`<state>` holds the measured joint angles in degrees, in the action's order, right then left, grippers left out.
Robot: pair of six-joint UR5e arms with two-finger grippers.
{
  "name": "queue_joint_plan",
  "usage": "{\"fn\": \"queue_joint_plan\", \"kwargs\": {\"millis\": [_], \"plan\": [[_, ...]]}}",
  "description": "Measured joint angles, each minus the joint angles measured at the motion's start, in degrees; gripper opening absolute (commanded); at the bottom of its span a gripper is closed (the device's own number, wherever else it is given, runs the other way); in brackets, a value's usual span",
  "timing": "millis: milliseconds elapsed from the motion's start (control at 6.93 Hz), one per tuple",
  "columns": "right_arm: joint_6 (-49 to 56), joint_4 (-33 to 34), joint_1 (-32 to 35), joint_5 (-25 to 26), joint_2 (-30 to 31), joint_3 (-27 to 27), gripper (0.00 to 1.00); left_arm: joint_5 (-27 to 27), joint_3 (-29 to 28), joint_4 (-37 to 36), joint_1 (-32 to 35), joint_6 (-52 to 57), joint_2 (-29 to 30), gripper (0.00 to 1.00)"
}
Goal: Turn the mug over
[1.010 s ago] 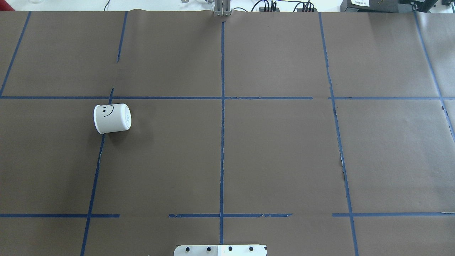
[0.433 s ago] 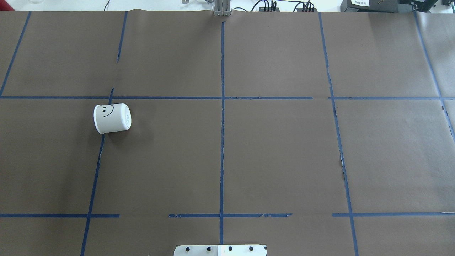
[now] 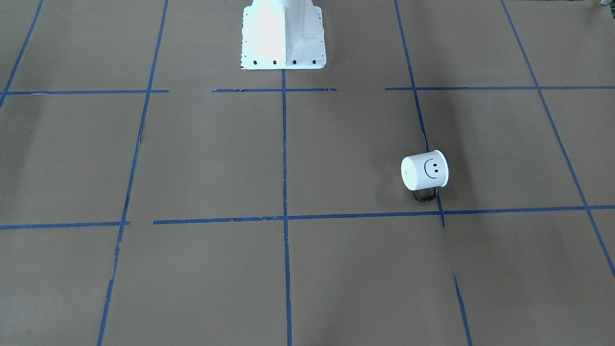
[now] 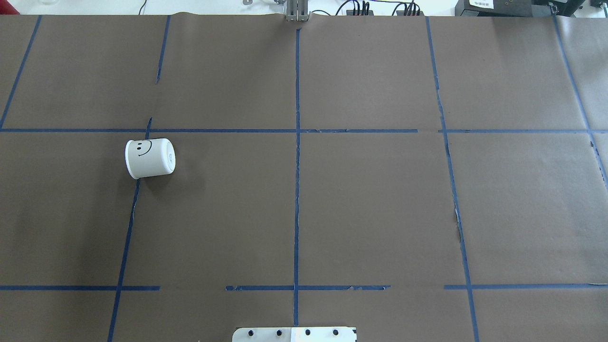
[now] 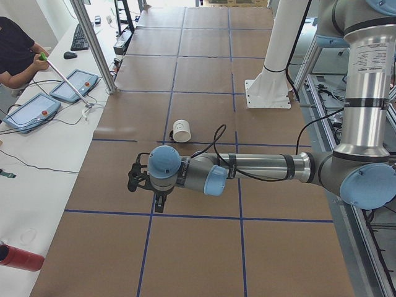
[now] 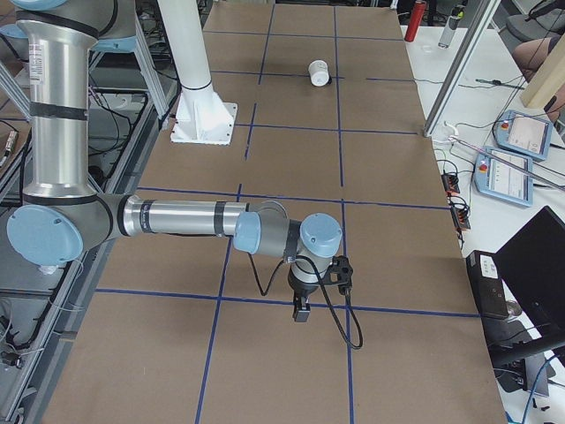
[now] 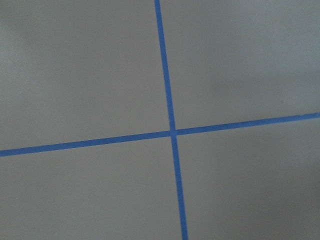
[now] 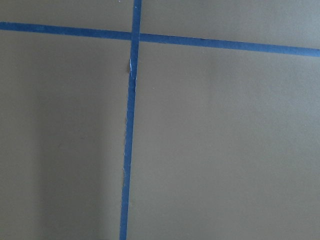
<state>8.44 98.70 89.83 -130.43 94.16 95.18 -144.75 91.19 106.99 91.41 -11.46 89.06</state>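
Note:
The white mug (image 4: 150, 158) with a black smiley face lies on its side on the brown paper, on my left half of the table. Its base points toward the table's middle. Its black loop handle (image 3: 425, 194) rests on the paper on the far side. It also shows in the exterior left view (image 5: 181, 130) and the exterior right view (image 6: 319, 72). My left gripper (image 5: 159, 202) hangs over the table's left end, away from the mug; I cannot tell whether it is open. My right gripper (image 6: 301, 311) hangs over the right end; I cannot tell its state either. Both wrist views show only paper and tape.
Blue tape lines (image 4: 297, 142) grid the brown paper. The white robot pedestal (image 3: 283, 33) stands at my edge. A metal post (image 5: 93, 43), teach pendants (image 5: 37, 111), a red bottle (image 5: 21, 257) and an operator are beyond the far edge.

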Motion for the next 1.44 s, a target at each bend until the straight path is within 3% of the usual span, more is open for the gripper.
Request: {"fn": "queue_joint_plan", "kwargs": {"millis": [289, 577, 866, 1155, 1443], "plan": [[0.0, 0.0, 0.0, 0.0, -0.02, 0.0, 1.0, -0.81, 0.32, 13.18, -7.97, -21.38, -0.25, 1.0], [0.0, 0.0, 0.0, 0.0, -0.03, 0.0, 1.0, 2.79, 0.05, 31.9, -15.72, -46.77, -0.24, 1.0], [0.0, 0.0, 0.0, 0.0, -0.02, 0.0, 1.0, 13.32, -0.53, 48.79, -23.27, -67.87, -0.21, 1.0], [0.0, 0.0, 0.0, 0.0, -0.01, 0.0, 1.0, 28.14, -2.02, 65.97, -31.58, -86.21, -0.15, 1.0], [0.0, 0.0, 0.0, 0.0, -0.03, 0.0, 1.0, 41.48, -4.33, 76.83, -39.55, -95.07, 0.13, 1.0]]}}
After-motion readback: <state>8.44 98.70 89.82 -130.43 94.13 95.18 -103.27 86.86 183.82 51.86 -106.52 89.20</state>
